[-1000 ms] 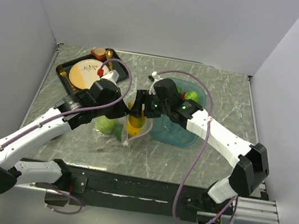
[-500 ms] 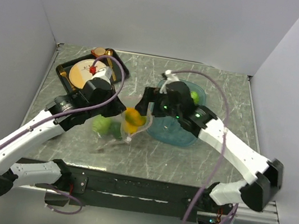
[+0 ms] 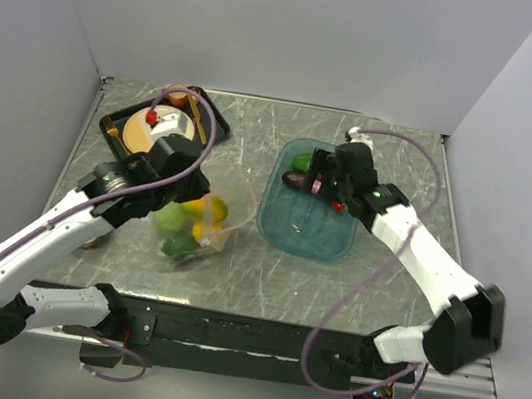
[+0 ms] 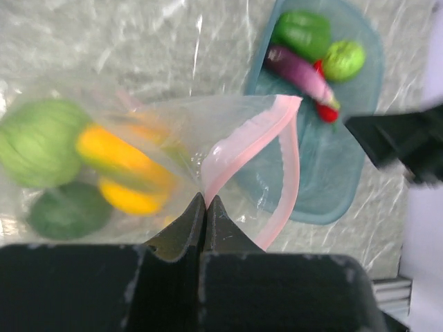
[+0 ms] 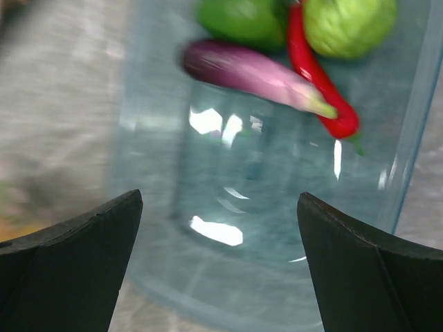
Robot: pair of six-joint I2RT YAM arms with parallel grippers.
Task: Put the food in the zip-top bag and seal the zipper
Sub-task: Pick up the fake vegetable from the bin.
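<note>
Zip-top bag (image 3: pixel 211 213) sits on the table (image 3: pixel 401 180) just left of the teal tub (image 3: pixel 306 231), with a mango (image 4: pixel 114 152), a lemon (image 4: pixel 131 197) and two green round fruits (image 4: pixel 38 142) inside and its pink zipper (image 4: pixel 239 142) gaping open. The left hand (image 4: pixel 205 206) is pinched tight on that zipper strip at the bag's mouth. The right hand (image 5: pixel 220 207) hovers over the tub with its fingers spread wide and empty, near the eggplant (image 5: pixel 242 72), red chili (image 5: pixel 318 83), green pepper (image 5: pixel 239 17) and another green round fruit (image 5: pixel 349 24).

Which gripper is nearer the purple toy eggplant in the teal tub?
Right. Right gripper hovers over the tub holding the eggplant; left gripper pinches the pink zipper strip outside it.
</note>
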